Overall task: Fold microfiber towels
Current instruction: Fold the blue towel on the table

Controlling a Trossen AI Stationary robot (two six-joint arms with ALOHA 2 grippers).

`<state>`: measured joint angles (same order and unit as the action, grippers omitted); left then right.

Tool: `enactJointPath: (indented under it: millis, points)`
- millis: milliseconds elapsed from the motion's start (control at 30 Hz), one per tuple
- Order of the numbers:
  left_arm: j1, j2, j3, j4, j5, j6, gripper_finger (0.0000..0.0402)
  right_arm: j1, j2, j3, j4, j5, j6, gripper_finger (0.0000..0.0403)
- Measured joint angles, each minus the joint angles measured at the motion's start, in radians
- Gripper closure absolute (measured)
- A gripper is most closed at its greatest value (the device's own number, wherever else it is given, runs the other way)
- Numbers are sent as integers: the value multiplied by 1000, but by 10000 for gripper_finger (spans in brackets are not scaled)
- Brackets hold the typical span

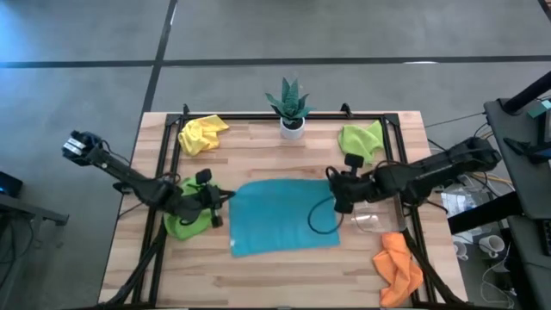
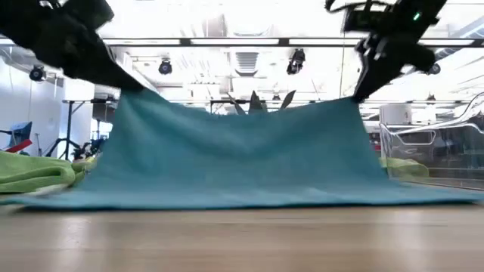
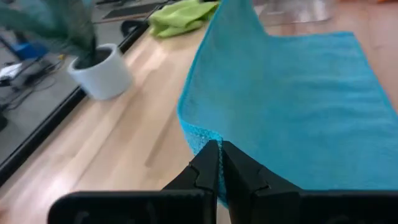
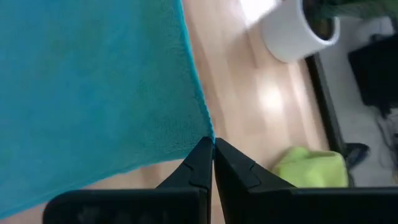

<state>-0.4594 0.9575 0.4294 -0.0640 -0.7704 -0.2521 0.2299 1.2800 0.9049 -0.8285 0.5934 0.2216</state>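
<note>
The light blue towel (image 1: 284,215) lies at the centre of the high view, its near edge flat on the table (image 1: 258,275) and its far edge lifted, so that in the low view it rises like a tent between two raised corners. The left hand (image 3: 219,163) is closed on the far left corner and the right hand (image 4: 212,157) is closed on the far right corner; each wrist view shows the fingers pinched tight on the hem. Holding both far corners at the same height looks like the start of a fold, with the anchored near edge acting as the hinge so the cloth can be carried over itself evenly. The other towels wait around it: a lime green towel (image 1: 185,215) at middle left under the left arm, a yellow towel (image 1: 201,133) at upper left, a second lime green towel (image 1: 362,138) at upper right, and an orange towel (image 1: 398,267) at lower right. A potted plant (image 1: 290,108) stands at top centre, clear of the fold.
</note>
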Motion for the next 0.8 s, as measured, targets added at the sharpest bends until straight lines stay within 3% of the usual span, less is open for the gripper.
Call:
enactJointPath:
  millis: [167, 300, 400, 567, 800]
  points:
    - [35, -23, -5, 4, 42, 21, 401, -50, 0, -5, 5, -18, -39, 394]
    - [33, -19, -6, 7, 240, -6, 401, -40, 0, -23, 10, -193, -34, 394]
    - [31, 2, -15, 3, 325, -54, 401, -20, 0, -55, 47, -289, -9, 394]
    - [29, 81, -20, 9, 344, -65, 401, 23, 14, -126, 160, -362, 50, 394]
    - [29, 231, -10, 58, 369, -67, 401, 85, 118, -123, 178, -371, 84, 394]
